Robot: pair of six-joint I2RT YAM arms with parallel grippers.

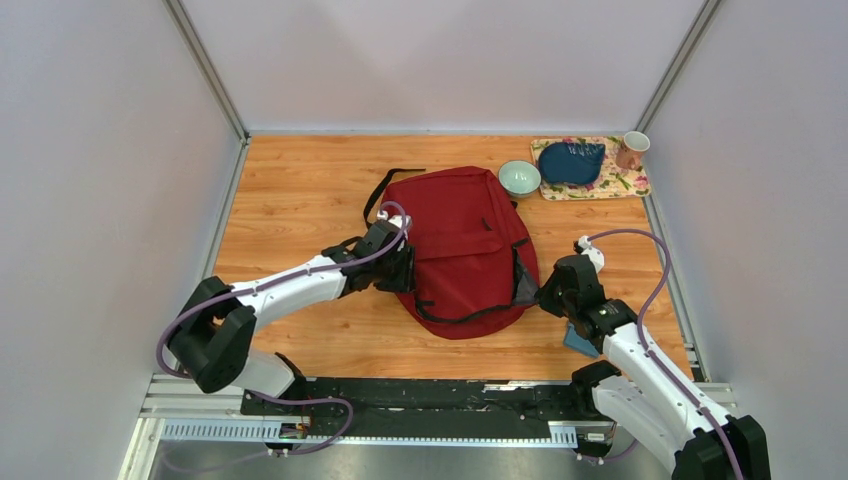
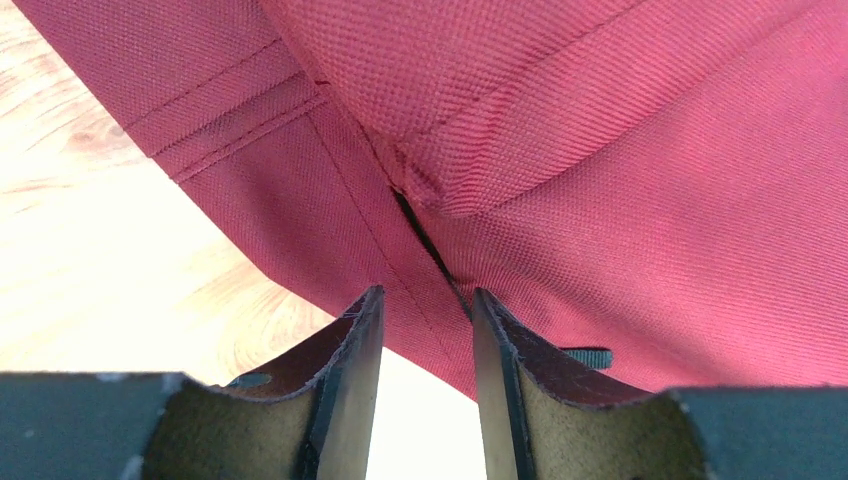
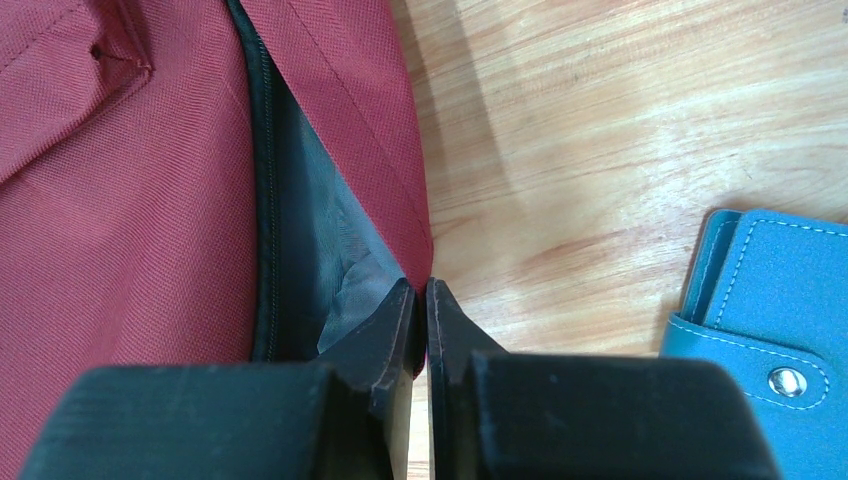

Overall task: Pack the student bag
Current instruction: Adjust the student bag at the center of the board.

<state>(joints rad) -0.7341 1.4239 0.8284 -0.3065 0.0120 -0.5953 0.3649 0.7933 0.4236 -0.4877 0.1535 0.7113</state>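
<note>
While the large dark red fabric backpack [image 1: 460, 250] lies mid-frame on the wooden bench [image 1: 300, 190], we see right fingers [image 3: 392, 330] pinching its unzipped side, left fingers [image 2: 350, 365] released; blue square wallet [image 1: 578, 340] unpacked, lower right.

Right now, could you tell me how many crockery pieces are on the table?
2: a green bowl by the far right corner of the student bag, and a pink mug on the floral mat. Bag may hide more.
</note>
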